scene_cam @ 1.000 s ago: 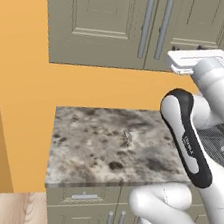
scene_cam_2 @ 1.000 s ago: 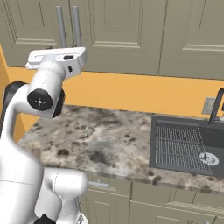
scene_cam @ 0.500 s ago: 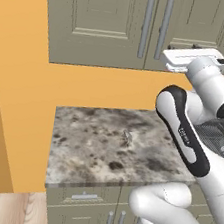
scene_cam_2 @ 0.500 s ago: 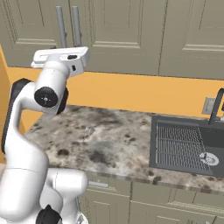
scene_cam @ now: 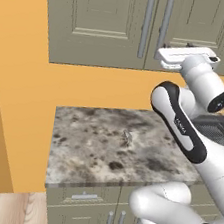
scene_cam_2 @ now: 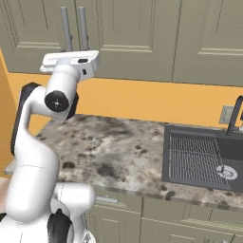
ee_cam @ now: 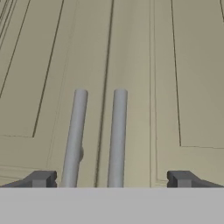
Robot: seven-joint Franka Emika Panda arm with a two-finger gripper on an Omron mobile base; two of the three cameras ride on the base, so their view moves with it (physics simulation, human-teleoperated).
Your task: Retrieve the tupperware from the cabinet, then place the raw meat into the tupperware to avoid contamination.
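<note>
The olive-grey wall cabinet (scene_cam: 101, 21) has both panelled doors shut, so the tupperware inside is hidden. No raw meat is in sight. Two vertical grey bar handles (ee_cam: 74, 135) (ee_cam: 117, 135) meet at the door seam, straight ahead in the hand view. My gripper (ee_cam: 111, 178) is open, and its dark fingertips (ee_cam: 40, 178) stand wide on either side of both handles, short of them. From the base views the white hand (scene_cam: 186, 56) (scene_cam_2: 71, 59) is raised level with the handles' lower ends (scene_cam_2: 83, 28).
A speckled granite counter (scene_cam: 104, 143) runs below, against an orange wall. To the right lie a dark sink with a grid (scene_cam_2: 199, 154) and a faucet (scene_cam_2: 236, 116). Under-counter cabinets with short handles (scene_cam: 84, 197) sit beneath.
The hand has moved slightly up and closer to the cabinet doors, toward the pair of handles. The doors stay shut.
</note>
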